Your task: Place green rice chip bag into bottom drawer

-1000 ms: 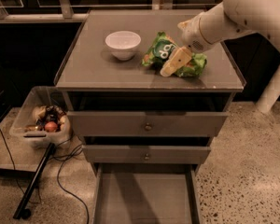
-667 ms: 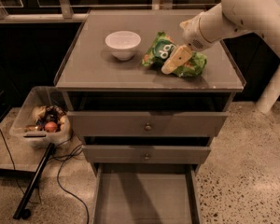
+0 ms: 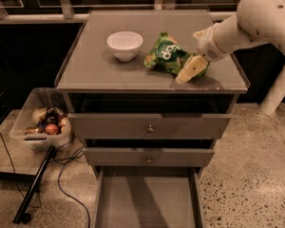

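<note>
On the cabinet top, the green rice chip bag lies crumpled just right of the white bowl, with its right end directly under the gripper. The gripper reaches in from the right on the white arm, tilts down toward the front edge and hovers over the bag's right end. It is fully open. The bottom drawer stands pulled out below, well apart from the bag. Compared with 0.7 s earlier, the gripper has shifted from the bag's middle toward its right end, while bag and bowl remain in place.
</note>
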Controlling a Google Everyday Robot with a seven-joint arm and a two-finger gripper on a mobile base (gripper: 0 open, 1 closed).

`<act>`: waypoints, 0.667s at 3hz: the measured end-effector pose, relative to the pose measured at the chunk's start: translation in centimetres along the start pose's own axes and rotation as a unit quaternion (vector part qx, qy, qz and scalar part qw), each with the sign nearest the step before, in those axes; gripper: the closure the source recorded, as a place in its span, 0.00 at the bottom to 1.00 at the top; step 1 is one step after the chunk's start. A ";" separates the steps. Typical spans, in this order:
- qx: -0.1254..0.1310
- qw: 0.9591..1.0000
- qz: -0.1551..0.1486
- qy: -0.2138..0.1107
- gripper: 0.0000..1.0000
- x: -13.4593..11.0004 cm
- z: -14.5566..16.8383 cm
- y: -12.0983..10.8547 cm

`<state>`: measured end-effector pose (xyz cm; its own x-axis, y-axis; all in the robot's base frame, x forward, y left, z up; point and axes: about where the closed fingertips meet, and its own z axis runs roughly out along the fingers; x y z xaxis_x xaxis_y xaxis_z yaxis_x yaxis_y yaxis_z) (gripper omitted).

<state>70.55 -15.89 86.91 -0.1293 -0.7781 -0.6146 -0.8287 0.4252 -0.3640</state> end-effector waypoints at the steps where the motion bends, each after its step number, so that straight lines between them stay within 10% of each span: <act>1: -0.002 1.000 0.000 0.003 0.08 0.6 -0.1 0.3; 2: -0.002 1.000 0.000 0.003 0.27 0.6 -0.1 0.3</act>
<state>70.19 -16.30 86.54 -0.1323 -0.7809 -0.6105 -0.8307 0.4234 -0.3615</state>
